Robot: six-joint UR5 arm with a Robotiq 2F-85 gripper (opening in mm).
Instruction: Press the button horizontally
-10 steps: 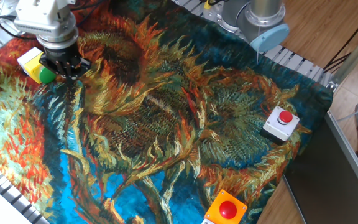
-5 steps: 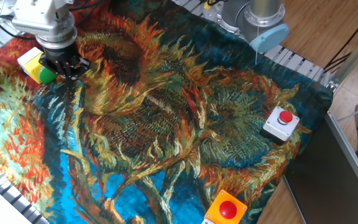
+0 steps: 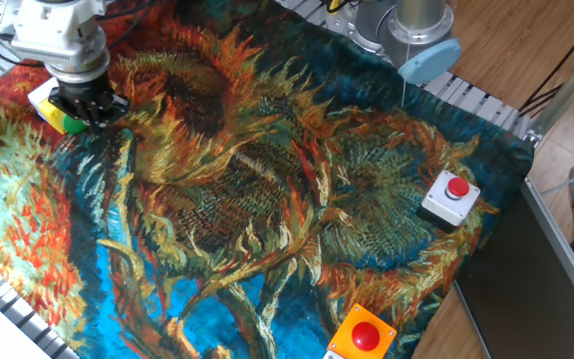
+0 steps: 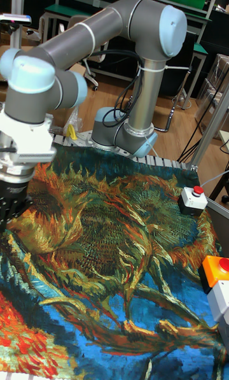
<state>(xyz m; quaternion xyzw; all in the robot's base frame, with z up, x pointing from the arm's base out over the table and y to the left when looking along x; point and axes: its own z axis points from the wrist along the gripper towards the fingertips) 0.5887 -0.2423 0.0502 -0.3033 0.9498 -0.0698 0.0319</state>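
The button (image 3: 69, 123) is a green cap in a small yellow housing (image 3: 43, 97), lying on its side at the far left of the sunflower-patterned cloth (image 3: 267, 199). My gripper (image 3: 87, 107) is low over the cloth, its dark fingers pressed against the green cap from the right and covering a small part of it. No view shows a gap or contact between the fingertips. In the tall fixed view the gripper (image 4: 10, 203) sits at the left edge and the button is hidden behind it.
A red button on a grey-white box (image 3: 453, 195) stands at the right edge of the cloth. Another red button on an orange box (image 3: 364, 336) sits at the front edge. The arm's base (image 3: 407, 30) is at the back.
The gripper has slid left against the green button, which now shows less than before. The two red buttons have not moved.
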